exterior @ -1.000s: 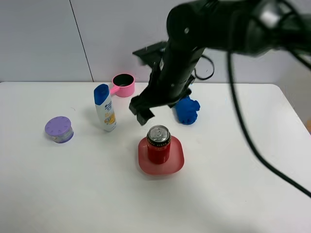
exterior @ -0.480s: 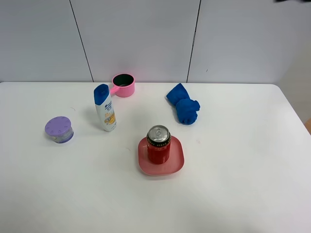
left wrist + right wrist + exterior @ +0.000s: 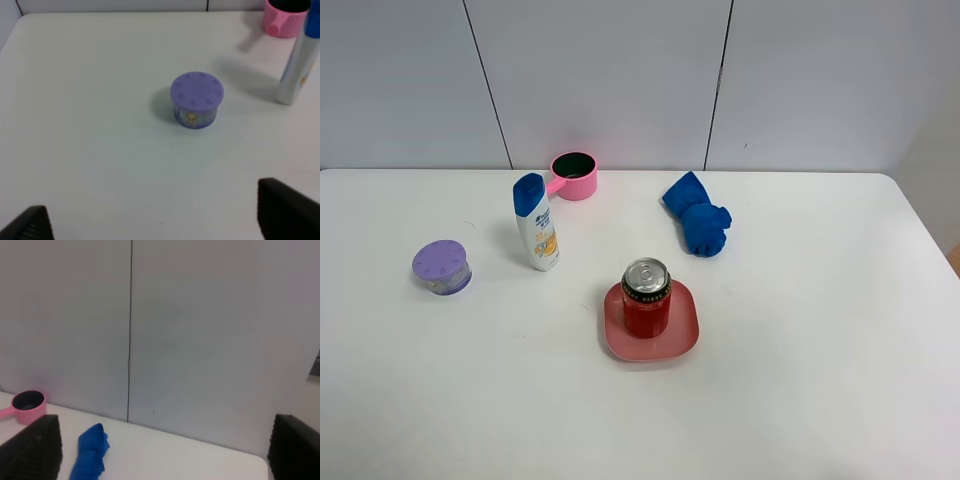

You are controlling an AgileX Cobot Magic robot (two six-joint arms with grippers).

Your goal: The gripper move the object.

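Red soda can (image 3: 646,297) sits upright on the pink plate (image 3: 684,328) mid-table, nothing touching it. Right gripper (image 3: 160,450) is up facing the wall, fingers wide apart; left gripper (image 3: 150,220) is spread too, facing the purple tub (image 3: 196,99) from a distance.

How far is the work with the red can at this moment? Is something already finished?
The red can stands upright on the pink plate, and nothing holds it, so the move looks done. Nothing is in hand: no arm shows in the exterior high view. The left gripper and the right gripper are both open and empty, away from the can. No step seems left.
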